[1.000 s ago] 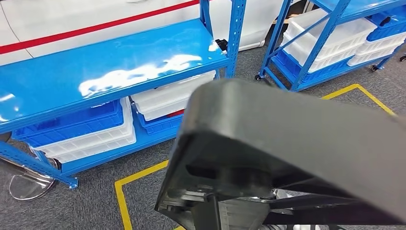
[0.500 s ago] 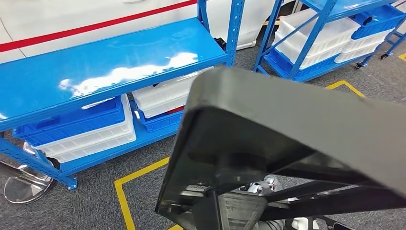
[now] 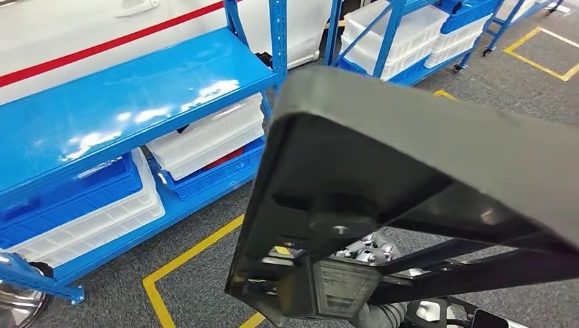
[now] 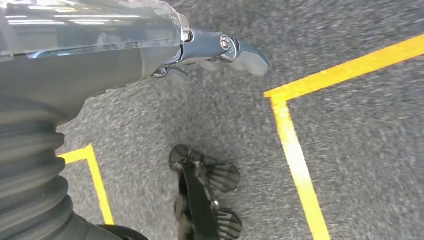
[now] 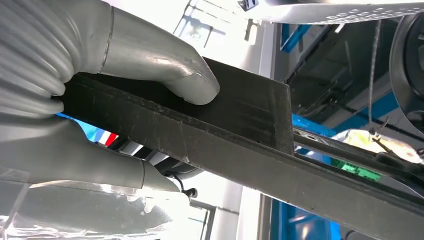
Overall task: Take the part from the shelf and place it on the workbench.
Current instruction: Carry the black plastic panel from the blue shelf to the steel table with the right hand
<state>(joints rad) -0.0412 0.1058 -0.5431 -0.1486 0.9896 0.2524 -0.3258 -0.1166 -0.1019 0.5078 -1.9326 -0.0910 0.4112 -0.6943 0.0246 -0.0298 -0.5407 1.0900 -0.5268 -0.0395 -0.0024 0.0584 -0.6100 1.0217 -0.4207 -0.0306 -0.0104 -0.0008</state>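
Note:
The part (image 3: 423, 157) is a big dark grey flat panel with ribs and bars on its underside, held up close in front of the head camera, where it hides much of the floor. My right hand (image 5: 100, 100) grips its edge (image 5: 240, 130), with the thumb (image 5: 170, 75) pressed on one face and fingers on the other. Silver knuckles of a hand (image 3: 365, 249) peek out below the panel in the head view. My left hand (image 4: 150, 55) hangs over the carpet, one finger (image 4: 240, 50) stretched out, nothing in it.
A blue shelf rack (image 3: 123, 102) stands to the left with white bins (image 3: 205, 140) and blue bins (image 3: 68, 198) on its lower level. A second blue rack (image 3: 403, 34) with bins stands at the back. Yellow tape lines (image 3: 184, 260) mark the grey carpet. A white car body (image 3: 102, 27) lies behind the shelf.
The whole picture has shifted: the camera has turned right, so the racks slide left. The part stays in my right hand, now a little higher in the picture.

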